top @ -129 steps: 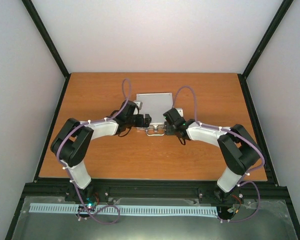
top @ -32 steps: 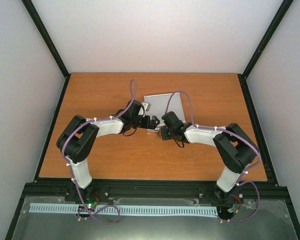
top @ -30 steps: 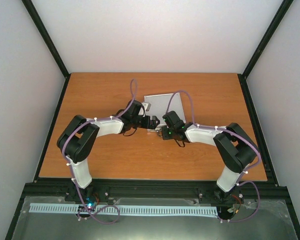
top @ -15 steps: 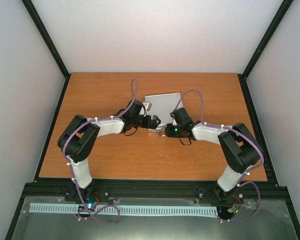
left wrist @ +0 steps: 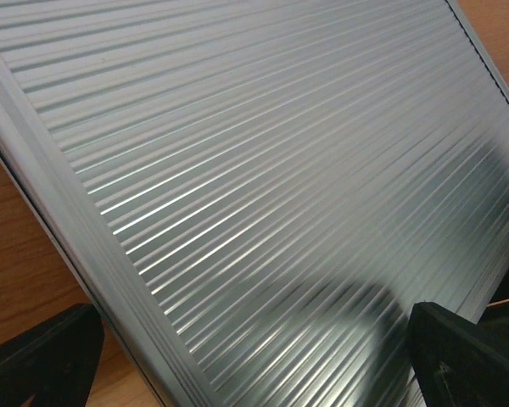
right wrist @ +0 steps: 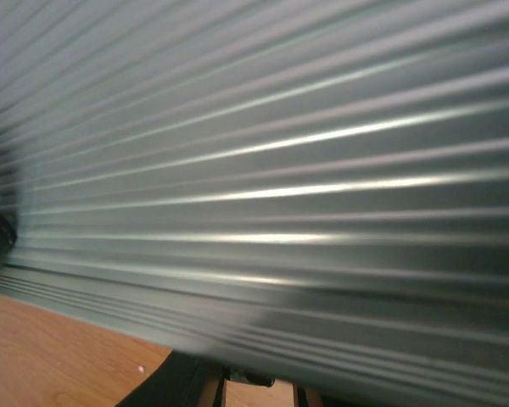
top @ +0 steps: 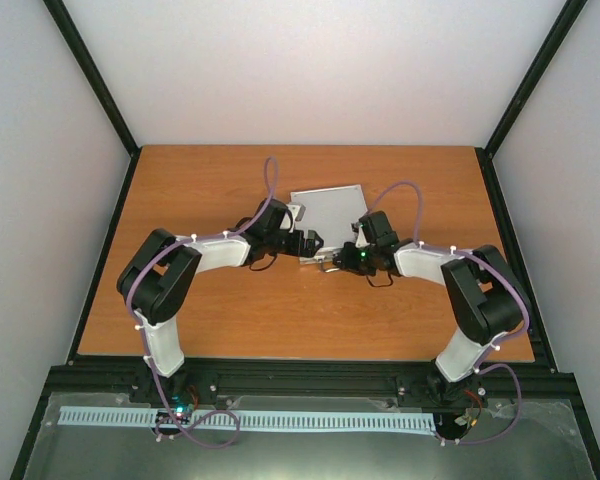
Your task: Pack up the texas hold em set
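Now, your left pincer (top: 313, 240) gapes wide, the shut silver case (top: 328, 208) just beyond it; your right pincer's (top: 332, 262) gap I cannot tell. Press evenly, don't skid the case.

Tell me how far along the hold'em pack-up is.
Done: the silver case lies shut on the table, with nothing of the set showing loose around it. In hand: both grippers sit at the case's near edge, the left gripper wide open, the right gripper low against that edge; whether it grips anything is unclear. Left: probably latching or squaring the case, though no latches are visible.
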